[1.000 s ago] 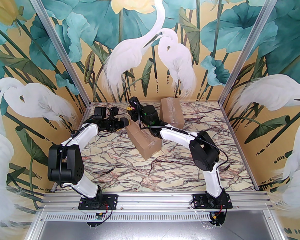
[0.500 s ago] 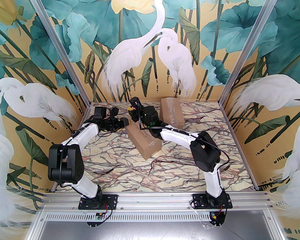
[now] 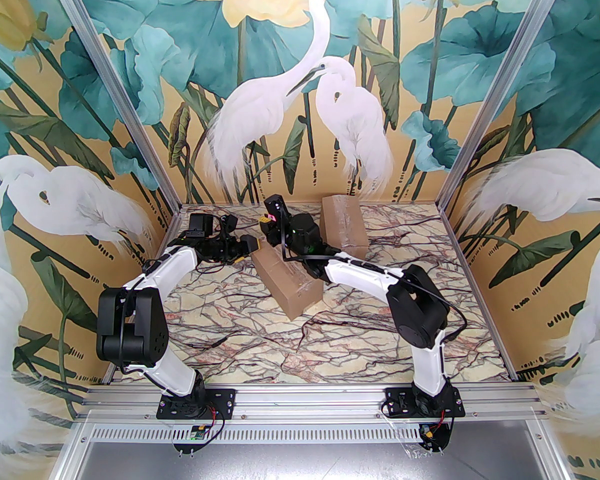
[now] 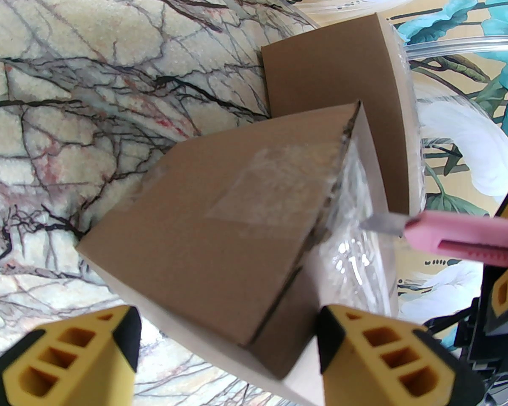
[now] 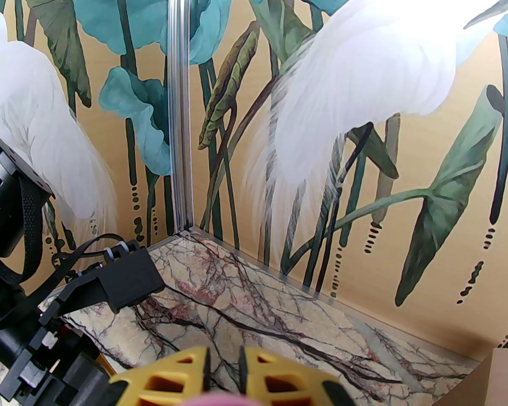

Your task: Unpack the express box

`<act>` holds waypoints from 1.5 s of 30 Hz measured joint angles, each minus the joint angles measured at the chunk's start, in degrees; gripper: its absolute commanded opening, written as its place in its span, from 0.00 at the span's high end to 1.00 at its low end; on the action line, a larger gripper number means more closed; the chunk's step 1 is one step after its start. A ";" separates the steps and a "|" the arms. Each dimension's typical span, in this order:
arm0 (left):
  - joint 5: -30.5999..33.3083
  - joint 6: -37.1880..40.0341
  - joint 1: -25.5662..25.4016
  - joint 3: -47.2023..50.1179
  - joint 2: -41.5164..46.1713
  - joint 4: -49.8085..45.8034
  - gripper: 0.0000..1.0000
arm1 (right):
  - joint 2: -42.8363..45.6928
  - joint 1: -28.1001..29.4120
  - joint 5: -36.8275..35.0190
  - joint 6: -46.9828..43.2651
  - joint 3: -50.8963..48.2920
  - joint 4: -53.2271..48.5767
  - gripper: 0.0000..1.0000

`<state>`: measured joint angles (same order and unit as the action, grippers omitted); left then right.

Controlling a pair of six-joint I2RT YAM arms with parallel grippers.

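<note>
Box (image 4: 220,226) under clear tape (image 4: 271,184), knife (image 4: 461,237) beside

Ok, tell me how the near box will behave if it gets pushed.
The near box probably stays stiff: its cardboard faces look flat and its edges crisp. Lying low and long on the smooth table, it would likely slide or swivel rather than tip. The glossy tape may be slippery to grip.

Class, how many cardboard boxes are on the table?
2. The near box lies in the middle; the far box stands by the back wall. More may be hidden.
</note>
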<state>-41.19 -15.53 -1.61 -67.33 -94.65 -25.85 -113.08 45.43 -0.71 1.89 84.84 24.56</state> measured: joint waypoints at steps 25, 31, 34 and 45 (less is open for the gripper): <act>-0.61 -1.90 -0.04 -0.55 -0.72 0.00 0.31 | 5.01 0.22 -2.36 4.55 -2.67 -6.97 1.00; -0.59 -2.54 -0.07 -0.57 -0.72 0.00 0.31 | 5.99 0.37 -2.54 5.09 -3.91 -7.65 1.00; -0.57 -2.64 -0.20 -0.55 -0.72 0.00 0.26 | 6.29 0.39 -2.56 5.46 -4.24 -7.67 1.00; 5.01 5.60 -0.26 -7.43 -0.68 -7.78 0.22 | 6.64 0.83 -2.67 5.40 -4.26 -8.09 1.00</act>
<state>-36.18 -9.93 -1.87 -74.76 -95.33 -33.63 -106.43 46.26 -3.38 7.29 80.58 16.47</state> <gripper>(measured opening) 0.808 0.179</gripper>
